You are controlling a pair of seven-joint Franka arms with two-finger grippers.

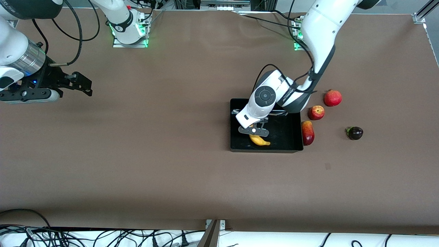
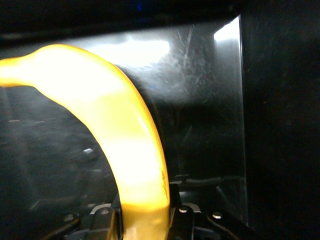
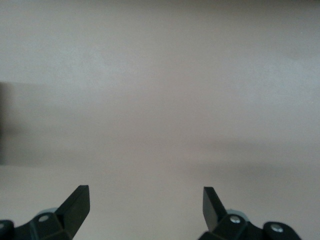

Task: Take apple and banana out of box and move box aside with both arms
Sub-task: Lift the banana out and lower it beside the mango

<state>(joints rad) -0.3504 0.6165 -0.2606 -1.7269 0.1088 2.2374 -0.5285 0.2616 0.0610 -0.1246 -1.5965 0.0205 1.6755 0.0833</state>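
The black bin (image 1: 265,150) sits mid-table toward the left arm's end. My left gripper (image 1: 254,132) reaches down into it and is shut on the yellow banana (image 1: 259,140). In the left wrist view the banana (image 2: 125,135) curves up from between my fingers (image 2: 186,220), close to the bin's glossy wall (image 2: 210,90). I cannot tell whether the banana touches the bin floor. The small red-yellow apple (image 1: 316,112) lies on the table beside the bin. My right gripper (image 1: 81,84) is open and empty over bare table at the right arm's end, and its view (image 3: 146,200) shows tabletop and a dark edge at the left border.
A round red fruit (image 1: 332,98) lies beside the apple, farther from the front camera. An elongated red-yellow fruit (image 1: 307,133) touches the bin's outer wall. A dark purple fruit (image 1: 355,133) lies toward the left arm's end. Cables hang at the table's near edge.
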